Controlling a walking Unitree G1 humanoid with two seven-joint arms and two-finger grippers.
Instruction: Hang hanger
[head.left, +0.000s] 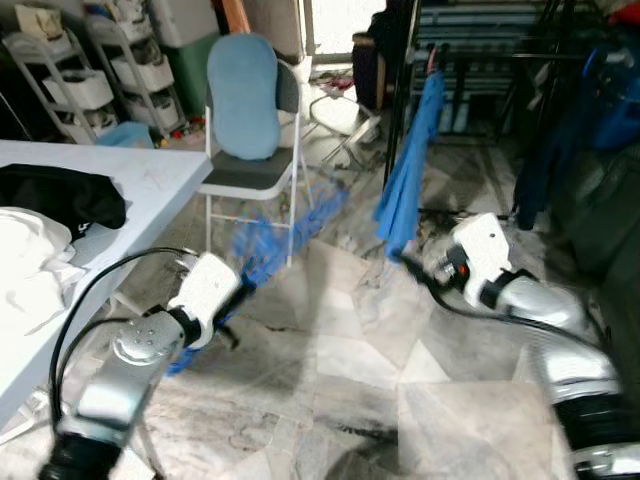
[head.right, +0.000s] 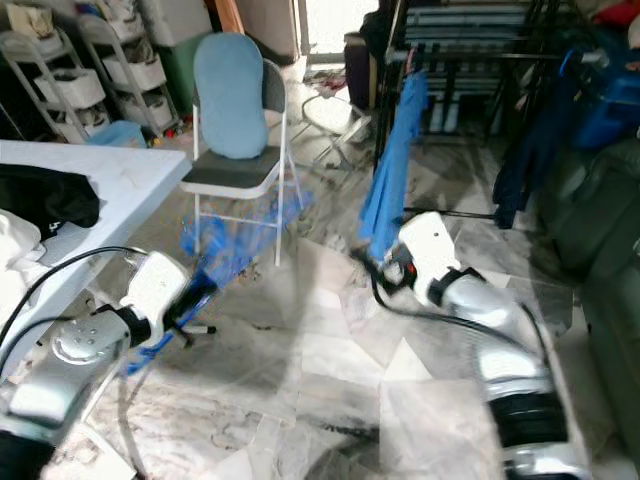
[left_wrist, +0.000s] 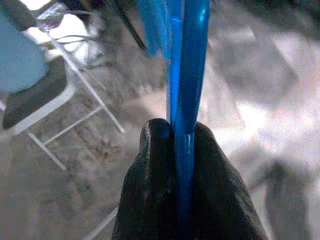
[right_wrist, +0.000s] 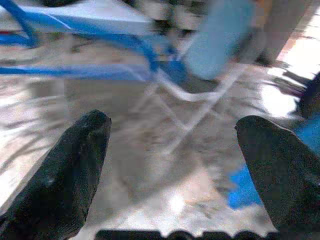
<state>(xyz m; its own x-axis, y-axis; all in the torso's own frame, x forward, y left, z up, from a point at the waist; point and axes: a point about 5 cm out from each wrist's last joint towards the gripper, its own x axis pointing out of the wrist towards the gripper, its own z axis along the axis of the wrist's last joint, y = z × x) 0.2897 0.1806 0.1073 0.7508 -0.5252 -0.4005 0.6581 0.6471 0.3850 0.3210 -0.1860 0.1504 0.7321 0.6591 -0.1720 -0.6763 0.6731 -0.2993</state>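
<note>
The blue hanger (left_wrist: 182, 75) sat pinched in the left pincer (left_wrist: 180, 150), its two fingers closed tight on the plastic and carrying it low over the floor at about eight o'clock, presumably for transport to the clothes rack (head.left: 480, 50) at one o'clock. The right pincer (right_wrist: 172, 145) was spread wide, holding nothing, likely kept free. A folding chair (head.left: 250, 150) stood at eleven, beside the counter (head.left: 130, 190).

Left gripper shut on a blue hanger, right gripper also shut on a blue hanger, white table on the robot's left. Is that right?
Not quite: the right gripper is open and holds nothing, as the right wrist view shows. The left gripper is shut on the blue hanger, and the white table is on the robot's left.
</note>
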